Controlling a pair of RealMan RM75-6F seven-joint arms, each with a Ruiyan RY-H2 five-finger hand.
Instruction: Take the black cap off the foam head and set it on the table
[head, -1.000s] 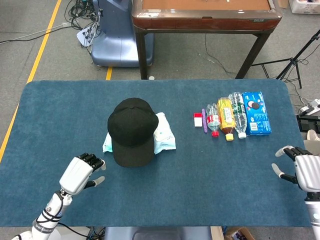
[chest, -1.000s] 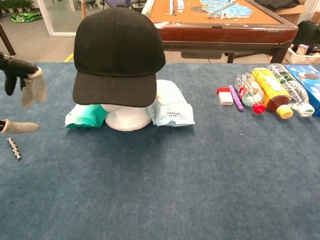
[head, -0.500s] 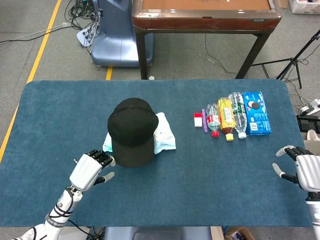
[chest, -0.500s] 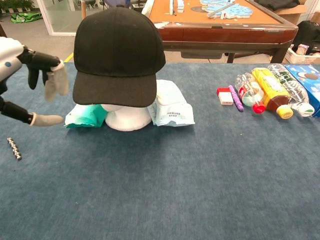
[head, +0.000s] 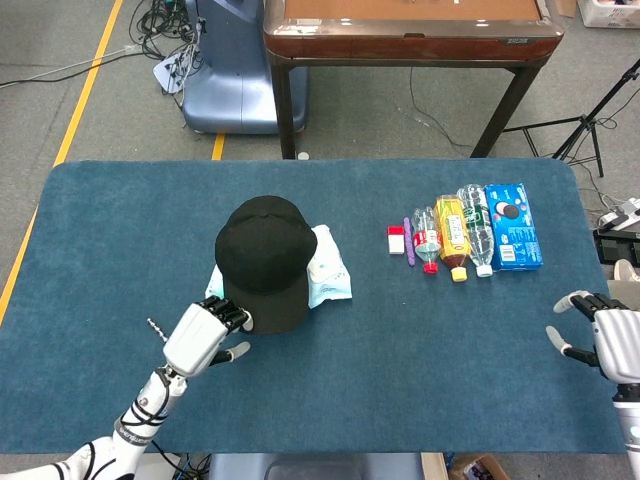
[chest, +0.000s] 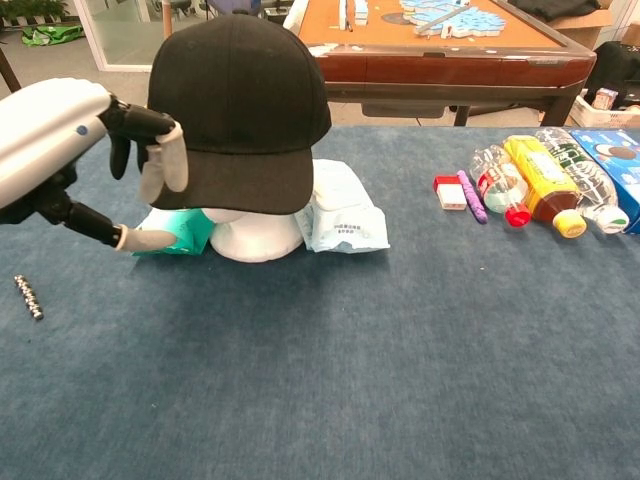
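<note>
Black cap (head: 263, 262) (chest: 238, 105) on foam head (chest: 253, 236), sitting left of bench (head: 400, 350) centre, brim toward near edge. Pale wipe packs (head: 328, 268) (chest: 342, 210) tucked either side of head. Left hand (head: 205, 335) (chest: 95, 150) right at cap's left brim edge, fingers (chest: 160, 160) spread and curled down just beside brim, thumb stretched toward space below brim's front edge; touching or not, can't tell. Nothing gripped. Right hand (head: 600, 335) well apart near right edge of bench, fingers apart, empty. Small dark beaded strip (chest: 27, 296) on cloth near left hand. Bottles (head: 455, 236) + blue biscuit box (head: 513, 225) in a row toward far right corner.
</note>
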